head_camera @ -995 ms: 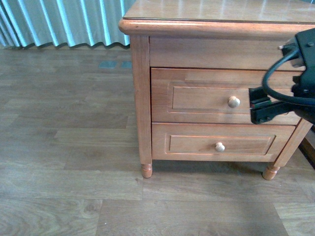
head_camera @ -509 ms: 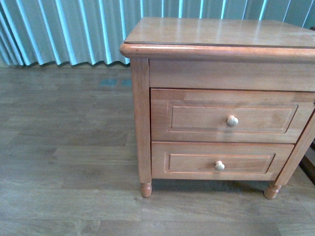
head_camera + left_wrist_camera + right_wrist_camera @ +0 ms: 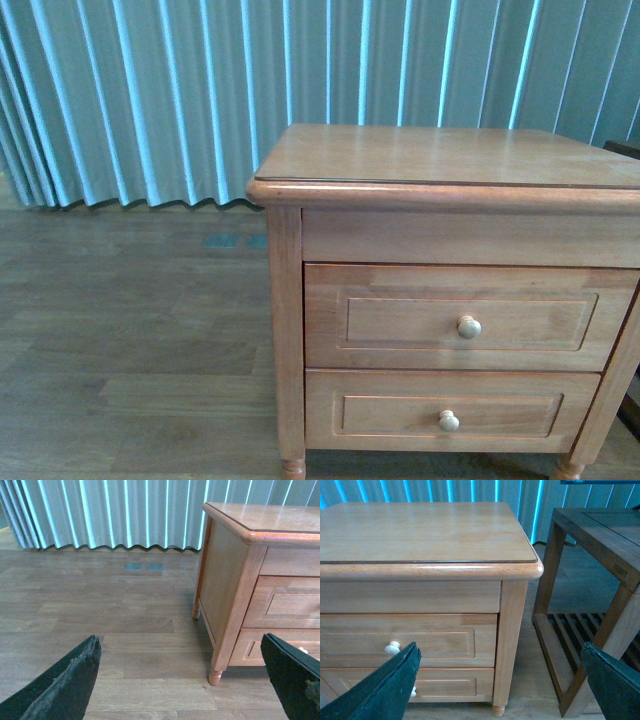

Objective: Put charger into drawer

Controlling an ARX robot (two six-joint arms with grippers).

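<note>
Front view shows us the drawer (image 3: 470,318) shut, above the shorter drawer (image 3: 452,417) of the nightstand (image 3: 285,330). We find no charger visible. Left end effector (image 3: 182,680) and right end effector (image 3: 502,680) stand spread wide, empty.

Black right gripper with looped cable, in the front view earlier, now gone from it, wooden two-drawer nightstand (image 3: 450,300) lower in frame than before, its feet cut off, pleated pale blue curtain (image 3: 200,100) filling far more of the upper view.
</note>
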